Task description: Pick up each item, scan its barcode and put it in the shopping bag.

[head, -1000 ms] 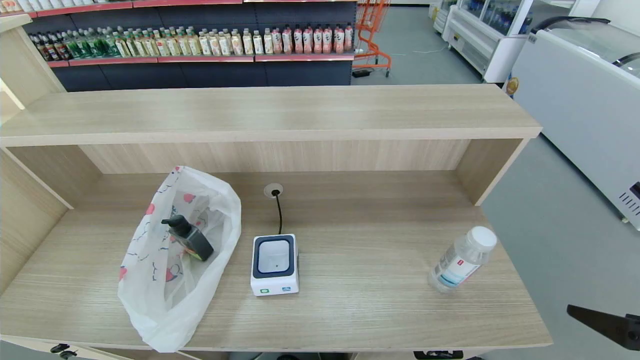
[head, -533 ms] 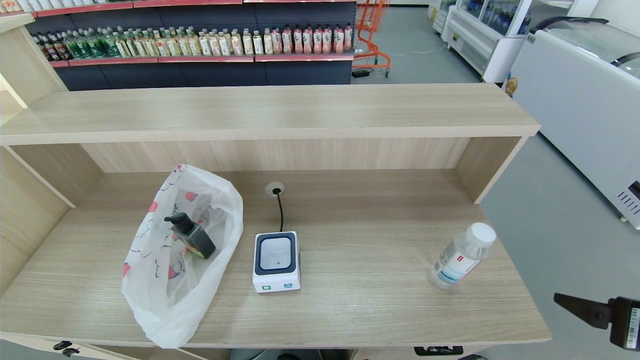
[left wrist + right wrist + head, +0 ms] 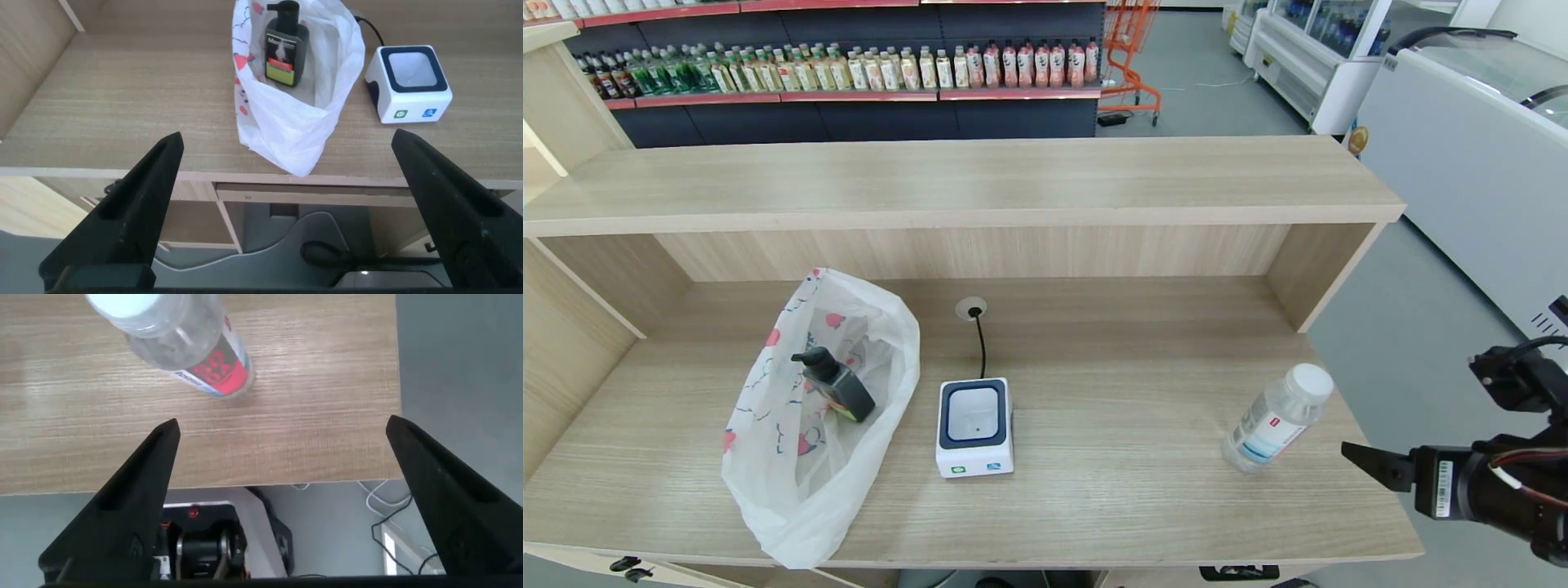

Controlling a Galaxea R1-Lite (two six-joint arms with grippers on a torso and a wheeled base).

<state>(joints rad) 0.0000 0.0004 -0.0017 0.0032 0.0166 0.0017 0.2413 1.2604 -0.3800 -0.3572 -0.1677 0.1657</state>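
Note:
A clear water bottle point(image 3: 1278, 420) with a white cap and a red and blue label stands near the counter's right end. My right gripper point(image 3: 282, 506) is open, just off the counter's right front corner, with the bottle point(image 3: 176, 335) ahead of it and apart. One of its fingers point(image 3: 1376, 467) points at the bottle's base. The white shopping bag point(image 3: 817, 425) lies open at the left with a dark pump bottle point(image 3: 837, 385) inside. My left gripper point(image 3: 286, 212) hangs open above the counter's front edge, before the bag point(image 3: 298, 106).
A white barcode scanner point(image 3: 974, 426) with a dark-framed window sits mid-counter, its cable running to a hole at the back. A raised wooden shelf point(image 3: 964, 184) spans the back, with side walls at both ends. The counter's right edge drops to grey floor.
The right arm has come down and leftward into the head view, closing on the water bottle. The head camera shifted slightly early on. Bag, scanner and bottle stay put.

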